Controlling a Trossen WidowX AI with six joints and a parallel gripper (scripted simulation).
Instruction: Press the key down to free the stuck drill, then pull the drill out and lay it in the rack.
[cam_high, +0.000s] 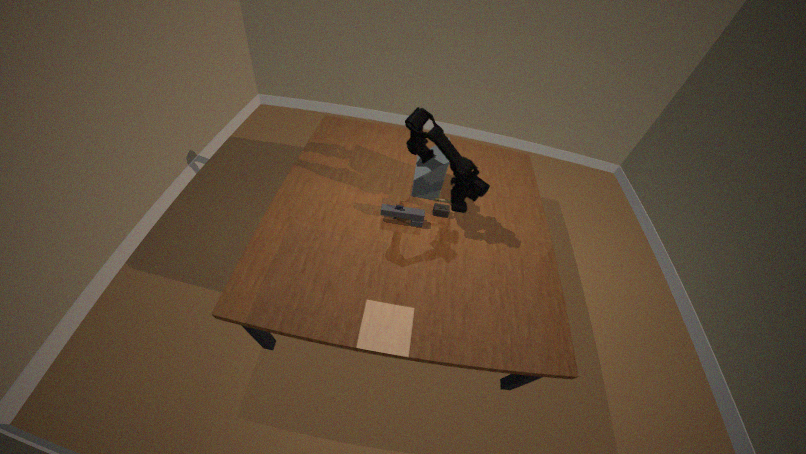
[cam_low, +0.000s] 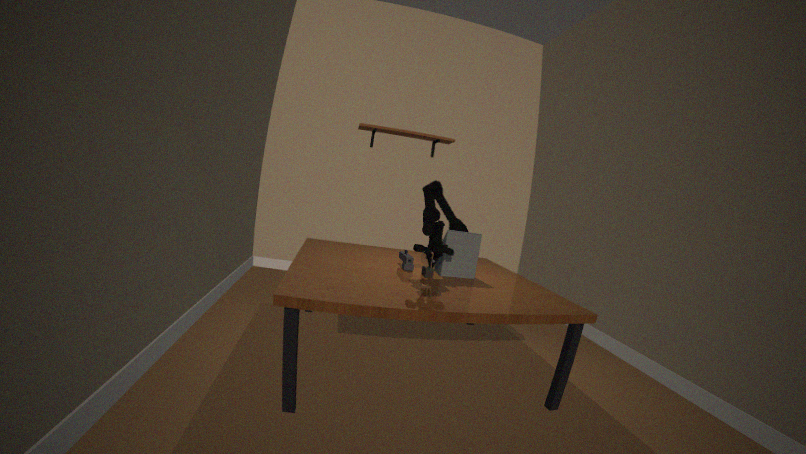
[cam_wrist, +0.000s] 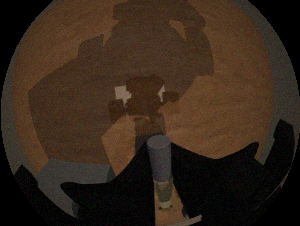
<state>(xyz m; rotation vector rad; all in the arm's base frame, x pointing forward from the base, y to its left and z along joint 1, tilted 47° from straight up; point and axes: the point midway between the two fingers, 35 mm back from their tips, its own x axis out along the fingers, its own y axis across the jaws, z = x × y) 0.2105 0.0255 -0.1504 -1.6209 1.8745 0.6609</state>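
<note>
Drill, grey, apparently rigid, light and smooth-sided, best taken by its cylindrical shank: held out of the machine between the nearly closed fingers of the gripper, near the small grey block, perhaps the rack.

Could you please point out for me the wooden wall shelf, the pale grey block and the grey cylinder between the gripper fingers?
Wooden wall shelf (cam_low: 406, 133): exterior view, board's front edge.
Pale grey block (cam_high: 427, 187) (cam_low: 461, 254) (cam_wrist: 75, 177): top, exterior and wrist views, side surfaces.
Grey cylinder (cam_wrist: 160, 162): wrist view, its side.

grey block left of small box, narrow gap between
</note>
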